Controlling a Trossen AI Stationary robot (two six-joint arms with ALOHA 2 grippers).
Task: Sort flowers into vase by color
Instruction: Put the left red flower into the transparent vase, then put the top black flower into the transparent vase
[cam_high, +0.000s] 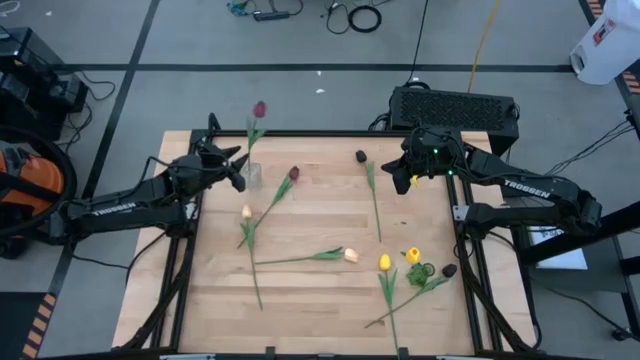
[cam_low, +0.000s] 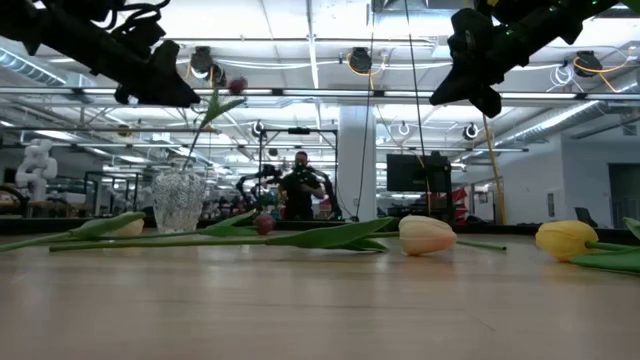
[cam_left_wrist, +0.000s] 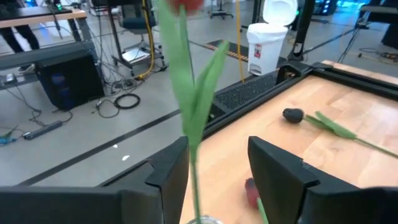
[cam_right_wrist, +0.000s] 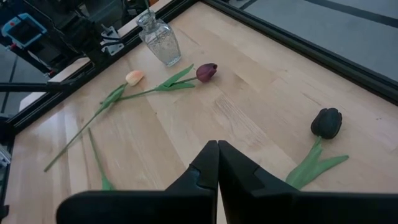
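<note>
A dark red tulip (cam_high: 259, 108) stands with its stem in a small clear glass vase (cam_high: 253, 175) at the table's far left. My left gripper (cam_high: 238, 172) is open, raised beside the vase. In the left wrist view its fingers (cam_left_wrist: 168, 177) stand on either side of the tulip's stem (cam_left_wrist: 194, 155). My right gripper (cam_right_wrist: 217, 144) is shut and empty, raised at the far right (cam_high: 404, 182) near a near-black tulip (cam_high: 361, 156). Another dark red tulip (cam_high: 293, 173) and two cream-peach ones (cam_high: 246, 211) (cam_high: 351, 255) lie flat on the table. My left gripper has the standing tulip's stem (cam_left_wrist: 193, 171) between its open fingers, close to one finger. I cannot tell whether that finger touches the stem. The stem stays upright in the vase.
Two yellow tulips (cam_high: 384, 262) (cam_high: 413, 256) and a second near-black one (cam_high: 449, 270) lie near the right front corner. A black box (cam_high: 455, 105) sits behind the table's far right edge. Bare wood shows at the near left (cam_high: 210, 300).
</note>
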